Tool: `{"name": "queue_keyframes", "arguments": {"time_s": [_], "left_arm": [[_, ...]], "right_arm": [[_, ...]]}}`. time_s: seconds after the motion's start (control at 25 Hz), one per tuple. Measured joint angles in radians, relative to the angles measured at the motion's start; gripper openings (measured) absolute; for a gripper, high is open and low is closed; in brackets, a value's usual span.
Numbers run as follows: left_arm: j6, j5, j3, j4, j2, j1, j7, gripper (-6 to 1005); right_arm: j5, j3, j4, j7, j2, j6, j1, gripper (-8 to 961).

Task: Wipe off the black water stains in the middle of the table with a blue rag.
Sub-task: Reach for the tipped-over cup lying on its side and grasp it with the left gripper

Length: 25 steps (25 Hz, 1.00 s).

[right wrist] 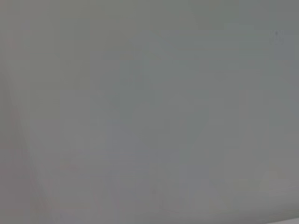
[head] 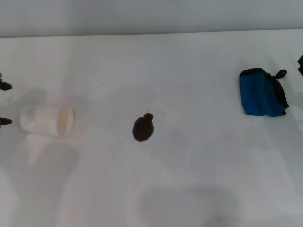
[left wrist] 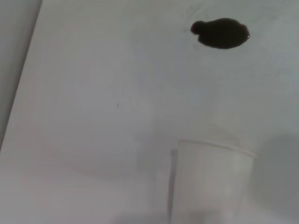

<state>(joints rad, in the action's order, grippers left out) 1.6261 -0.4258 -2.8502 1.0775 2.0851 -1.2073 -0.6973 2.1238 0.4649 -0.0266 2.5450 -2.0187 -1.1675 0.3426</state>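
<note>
The black water stains (head: 142,128) form one small dark blot near the middle of the white table (head: 189,179); the left wrist view shows the blot (left wrist: 220,33) too. The blue rag (head: 261,92), folded, with black edging and a loop, lies at the far right. My left gripper (head: 4,104) sits at the left edge, its two dark fingertips (head: 4,86) spread apart just beyond the base of a white paper cup. Only a dark sliver of my right gripper (head: 300,65) shows at the right edge, just past the rag. The right wrist view shows only plain pale surface.
The white paper cup (head: 47,121) lies on its side left of the blot, mouth toward the blot; the left wrist view shows the cup (left wrist: 212,182) close up. The table's far edge (head: 151,34) meets a grey wall.
</note>
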Motion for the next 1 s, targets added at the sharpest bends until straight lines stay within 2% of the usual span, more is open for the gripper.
{"name": "queue_keyframes", "arguments": {"time_s": [0.4,0.84,1.0], "left_arm": [[-0.149,-0.029,0.002,-0.213,0.0,0.011,0.032,845],[-0.274,-0.003,0.003,-0.385,-0.003,0.036,0.027,845],[-0.293,-0.002,0.003,-0.413,-0.003,0.044,0.022,845]], "right_arm": [[-0.004,0.002,0.019,0.0,-0.001,-0.026,-0.002,656],[-0.011,0.009,0.025,0.0,-0.002,-0.028,0.009,655],[-0.012,0.007,0.026,-0.005,-0.003,-0.031,0.009,655]]}}
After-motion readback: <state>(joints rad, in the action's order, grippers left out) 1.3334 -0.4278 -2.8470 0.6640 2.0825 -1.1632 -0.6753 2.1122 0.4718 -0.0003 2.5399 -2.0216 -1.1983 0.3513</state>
